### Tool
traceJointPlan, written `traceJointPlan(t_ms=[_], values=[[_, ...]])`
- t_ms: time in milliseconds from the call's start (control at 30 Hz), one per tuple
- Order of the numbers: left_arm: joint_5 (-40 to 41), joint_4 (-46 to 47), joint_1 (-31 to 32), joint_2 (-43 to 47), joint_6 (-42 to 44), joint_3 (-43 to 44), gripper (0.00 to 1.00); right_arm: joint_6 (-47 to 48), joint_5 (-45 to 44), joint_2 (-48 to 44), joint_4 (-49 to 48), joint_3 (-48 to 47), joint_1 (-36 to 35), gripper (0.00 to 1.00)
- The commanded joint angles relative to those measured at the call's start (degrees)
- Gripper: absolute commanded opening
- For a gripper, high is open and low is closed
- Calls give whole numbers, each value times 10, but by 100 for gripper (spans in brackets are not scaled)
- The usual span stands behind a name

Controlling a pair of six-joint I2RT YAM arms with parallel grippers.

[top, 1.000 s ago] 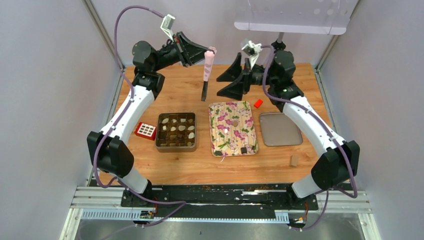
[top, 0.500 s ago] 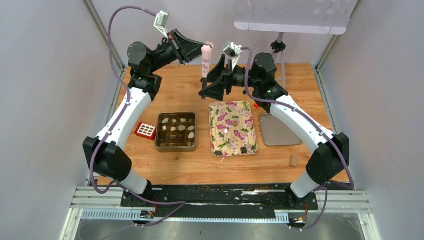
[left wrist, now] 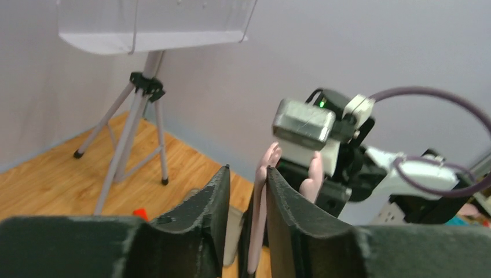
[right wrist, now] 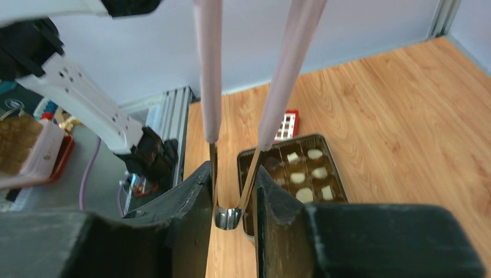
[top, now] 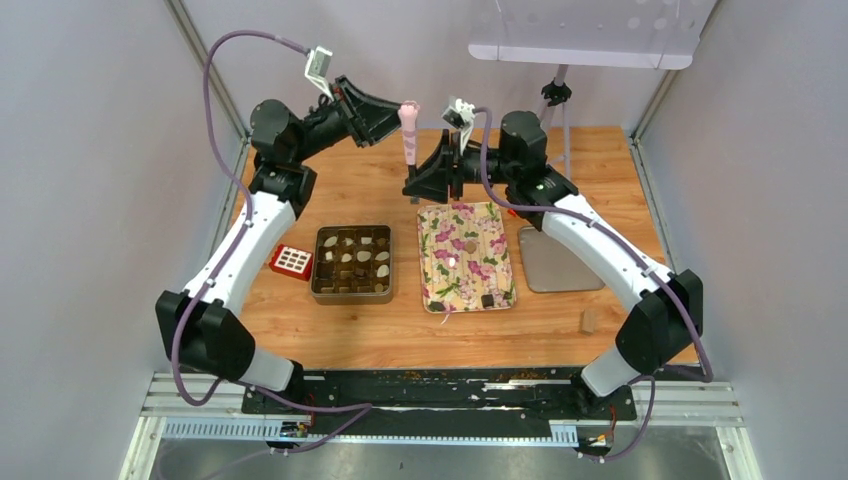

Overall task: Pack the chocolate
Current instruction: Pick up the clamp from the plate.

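Pink-handled metal tongs [top: 408, 135] hang upright above the back of the table between both grippers. My right gripper [top: 413, 185] is shut on the tongs' metal hinge end [right wrist: 227, 217], both steel arms pressed by its fingers. My left gripper [top: 400, 108] is at the top of the handles. Its jaws stand apart, with one pink arm [left wrist: 259, 220] against the right finger and a gap to the left finger. The chocolate, dark and cream pieces, sits in the partitioned tin [top: 352, 262], and a few pieces lie on the floral tray [top: 440, 225]. The right wrist view shows the tin's cream pieces [right wrist: 307, 174].
A red mould with white squares [top: 291, 261] lies left of the tin. The tin lid [top: 560, 258] rests right of the tray, and a tan cylinder [top: 588, 320] stands near the front right. A tripod [top: 556, 95] stands at the back, with a small red block [left wrist: 139, 214] near it.
The right gripper has swung left to the tongs and closed on their lower metal end. The left gripper's jaws have parted from their shut grip on the handle.
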State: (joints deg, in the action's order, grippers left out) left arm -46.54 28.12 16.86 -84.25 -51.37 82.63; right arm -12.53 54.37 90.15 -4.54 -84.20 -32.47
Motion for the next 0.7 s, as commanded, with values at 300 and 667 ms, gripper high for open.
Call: traceJointPlan(t_ms=[300,667], values=[[-109,-635,-101,104,759,-7,74,445,-51,-177,387,92,39,17],[57,-913,107,91,1182,93,84,562,-120,-156,531,24,39,16]])
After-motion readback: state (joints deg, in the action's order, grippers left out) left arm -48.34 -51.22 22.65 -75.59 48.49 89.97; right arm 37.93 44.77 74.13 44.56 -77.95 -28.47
